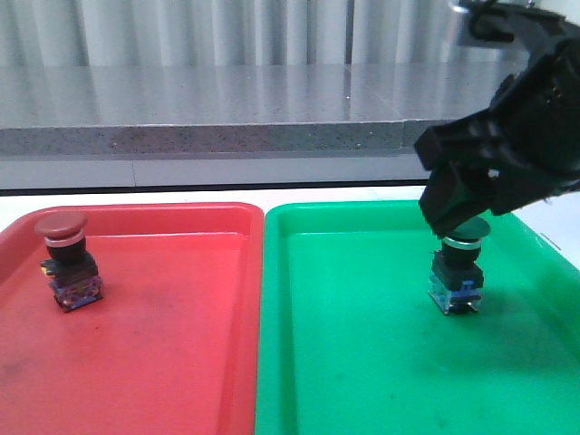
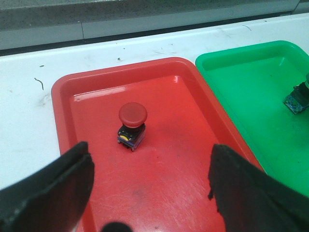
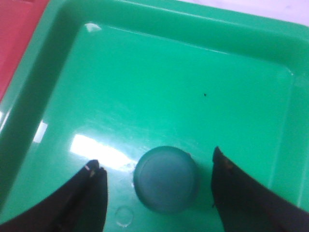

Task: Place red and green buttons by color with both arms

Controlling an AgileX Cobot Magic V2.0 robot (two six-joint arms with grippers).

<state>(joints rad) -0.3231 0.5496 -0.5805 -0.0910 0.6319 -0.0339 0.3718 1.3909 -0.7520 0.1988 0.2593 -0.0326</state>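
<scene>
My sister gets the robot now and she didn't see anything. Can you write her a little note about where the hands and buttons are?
Left gripper: open and empty, hanging above the red tray, apart from the red button.
Right gripper: open, fingers on either side of the green button's cap, not closed on it.
Red button: standing upright on the red tray.
Green button: standing upright on the green tray, right under the right gripper.
Done: each button sits on the tray of its own color.
Left: probably just lift the right arm away without knocking the green button.
</scene>
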